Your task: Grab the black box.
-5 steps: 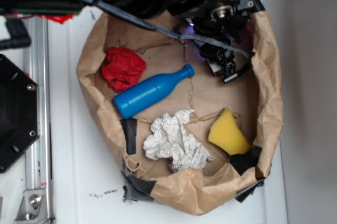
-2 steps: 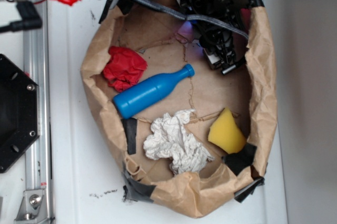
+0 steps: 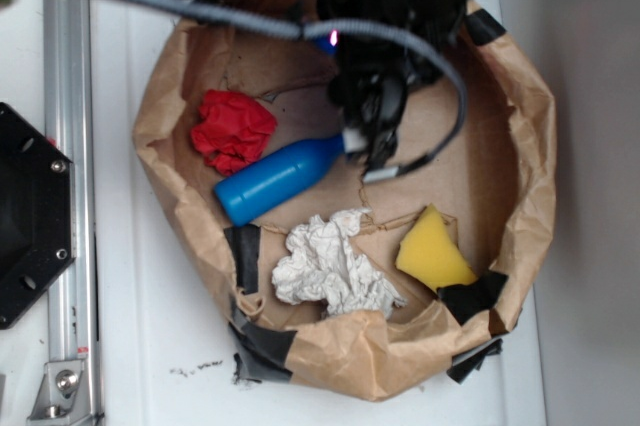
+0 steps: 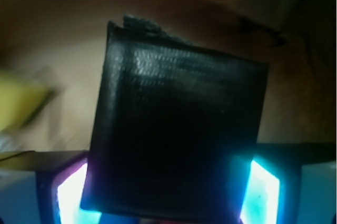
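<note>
The flat square black box [image 4: 176, 134], its surface tape-textured and dully shiny, fills my wrist view, clamped between my gripper [image 4: 167, 192] fingers above the brown paper bowl [image 3: 520, 146].

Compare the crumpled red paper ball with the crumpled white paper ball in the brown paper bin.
The crumpled red paper ball is solid red; the crumpled white paper ball is white with grey creases. The red one looks smaller and more compact, the white one larger and more spread out. The red one lies beside the base of the blue plastic bottle, the white one on the bottle's other side. Both are wadded paper resting loose on the bin floor.
</note>
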